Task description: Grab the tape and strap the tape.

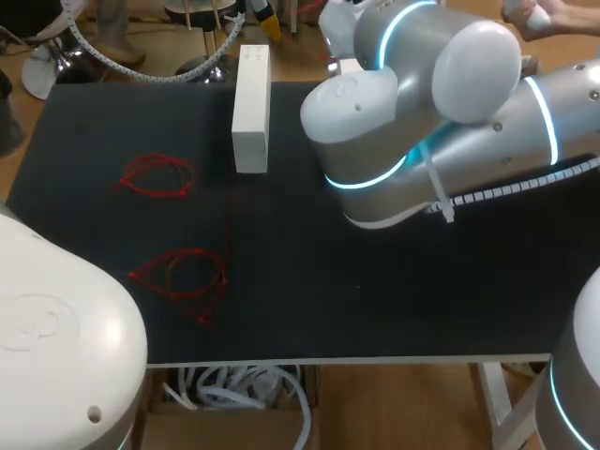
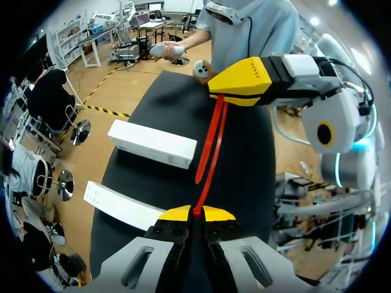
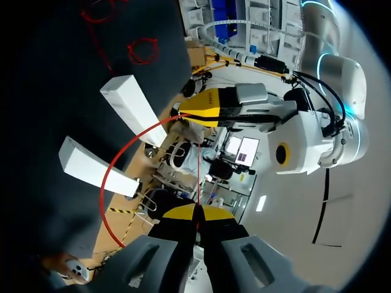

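Note:
A red strap (image 2: 211, 155) is stretched in the air between my two grippers. In the left wrist view my left gripper (image 2: 195, 213) is shut on one end, and my right gripper (image 2: 227, 97) pinches the other end straight ahead. A second strand hangs beside the taut one and ends free. In the right wrist view my right gripper (image 3: 197, 213) is shut on the thin strap (image 3: 197, 177), which runs to my left gripper (image 3: 197, 116); a wide red loop (image 3: 109, 177) bows out to one side. In the head view only one gripper's yellow tip shows, at the top edge.
Two more red strap loops (image 1: 157, 176) (image 1: 183, 274) lie on the black table (image 1: 375, 300) at the left. White boxes (image 1: 251, 108) (image 2: 153, 143) lie near the far edge, also seen below the grippers (image 3: 131, 107). My left arm's base (image 1: 56, 337) fills the near left corner.

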Controlling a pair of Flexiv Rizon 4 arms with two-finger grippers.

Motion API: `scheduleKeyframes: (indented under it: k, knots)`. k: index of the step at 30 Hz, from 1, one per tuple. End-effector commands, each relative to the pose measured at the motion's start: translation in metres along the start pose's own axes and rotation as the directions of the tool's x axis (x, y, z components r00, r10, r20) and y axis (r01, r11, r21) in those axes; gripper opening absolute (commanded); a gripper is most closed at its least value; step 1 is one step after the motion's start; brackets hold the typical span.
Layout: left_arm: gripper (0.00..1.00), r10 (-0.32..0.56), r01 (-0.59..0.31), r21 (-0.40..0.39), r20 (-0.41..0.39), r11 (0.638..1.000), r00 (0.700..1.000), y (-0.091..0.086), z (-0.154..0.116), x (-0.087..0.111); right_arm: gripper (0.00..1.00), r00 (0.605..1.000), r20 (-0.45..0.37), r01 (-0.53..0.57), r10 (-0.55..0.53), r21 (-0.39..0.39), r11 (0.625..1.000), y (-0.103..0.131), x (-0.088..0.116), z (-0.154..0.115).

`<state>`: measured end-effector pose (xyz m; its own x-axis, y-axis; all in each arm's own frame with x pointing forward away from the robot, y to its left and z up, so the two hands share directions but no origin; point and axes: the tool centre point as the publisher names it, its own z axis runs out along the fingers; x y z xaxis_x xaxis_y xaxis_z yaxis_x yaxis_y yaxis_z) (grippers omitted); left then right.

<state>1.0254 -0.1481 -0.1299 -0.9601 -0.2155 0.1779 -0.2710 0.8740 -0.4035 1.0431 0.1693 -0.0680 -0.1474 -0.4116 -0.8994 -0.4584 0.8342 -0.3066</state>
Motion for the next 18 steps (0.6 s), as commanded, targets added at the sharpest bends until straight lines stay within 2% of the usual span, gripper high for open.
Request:
scheduleKeyframes:
  k: [1, 18]
  knots:
    - [0.0, -0.001, 0.001, -0.004, -0.001, 1.0, 1.0, -0.0008, -0.0004, -0.0003, 0.0, 1.0, -0.007, 0.03, -0.03, -0.025, 0.999, -0.0023, -0.006, -0.0011]
    - [0.0, -0.001, 0.001, -0.004, -0.001, 1.0, 1.0, -0.0008, -0.0004, -0.0003, 0.0, 0.997, -0.011, 0.08, -0.081, -0.04, 0.996, 0.0066, 0.0005, -0.0004]
